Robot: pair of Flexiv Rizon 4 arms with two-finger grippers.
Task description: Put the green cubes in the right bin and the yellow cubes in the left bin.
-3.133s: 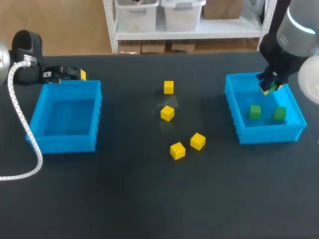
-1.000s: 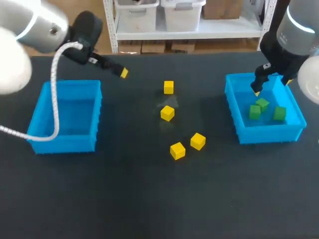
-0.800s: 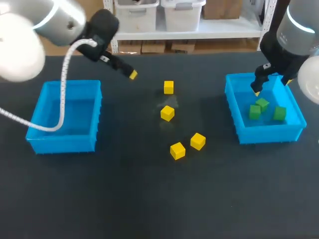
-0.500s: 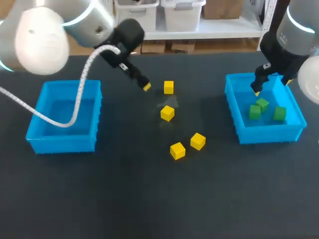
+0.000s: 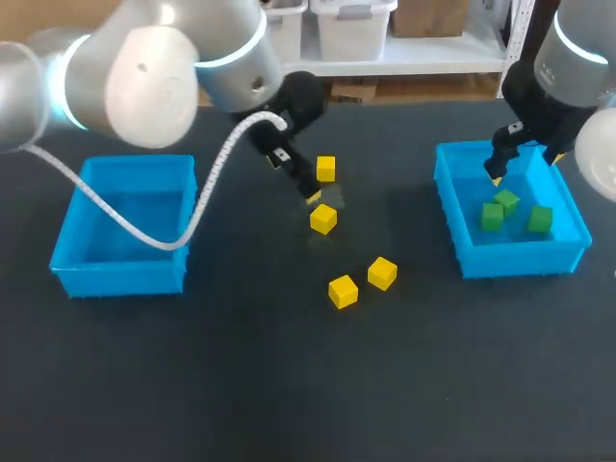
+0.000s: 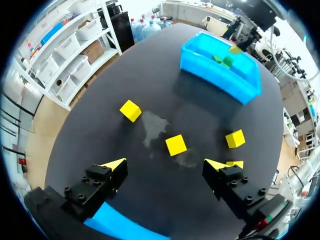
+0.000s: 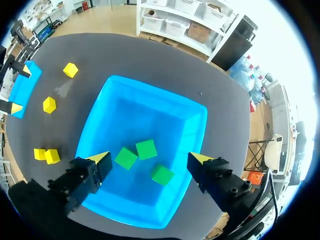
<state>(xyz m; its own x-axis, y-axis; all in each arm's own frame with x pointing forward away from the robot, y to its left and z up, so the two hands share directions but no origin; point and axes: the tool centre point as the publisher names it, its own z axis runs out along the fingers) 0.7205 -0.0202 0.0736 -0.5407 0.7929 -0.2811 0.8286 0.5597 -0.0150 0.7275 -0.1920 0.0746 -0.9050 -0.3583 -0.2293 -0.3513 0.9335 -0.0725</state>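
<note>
I am hovering my left end effector (image 5: 310, 195), open and empty, upper centre; the nearest yellow cube (image 5: 323, 218) is lying just lower-right of it

Broad dark matte table (image 5: 241, 385) with a faint pale smudge (image 6: 154, 129) near its middle

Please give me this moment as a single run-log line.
left gripper open, nearest yellow cube just ahead | right gripper open over right bin | three green cubes inside | four yellow cubes on table
</note>
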